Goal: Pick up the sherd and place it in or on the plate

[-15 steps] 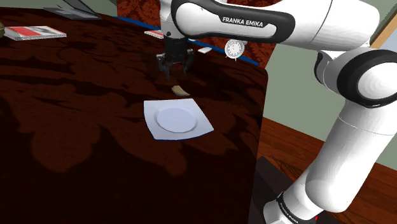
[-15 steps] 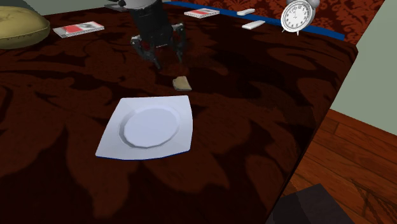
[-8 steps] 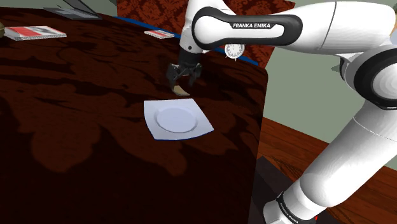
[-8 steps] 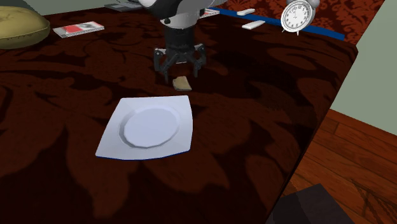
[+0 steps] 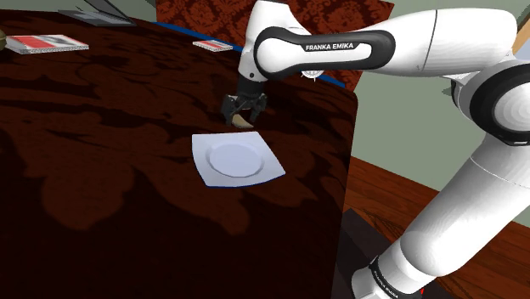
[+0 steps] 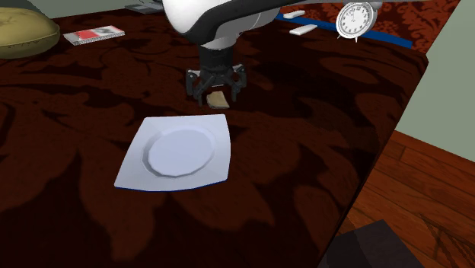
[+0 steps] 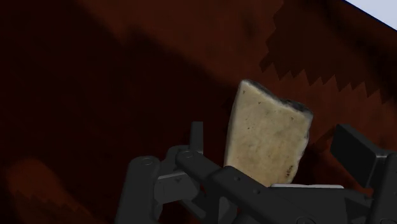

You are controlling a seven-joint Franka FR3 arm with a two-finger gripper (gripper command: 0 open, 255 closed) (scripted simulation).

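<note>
The dark red patterned counter (image 5: 102, 153) carries a white square plate (image 6: 179, 153). Just beside the plate, the black hand (image 5: 244, 113) hangs low, fingers spread apart and clasping nothing. Between them, the beige sherd (image 7: 267, 130) lies flat on the counter.

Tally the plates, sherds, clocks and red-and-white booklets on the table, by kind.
Plate: 1
Sherd: 1
Clock: 1
Red-and-white booklets: 2
Total: 5
</note>
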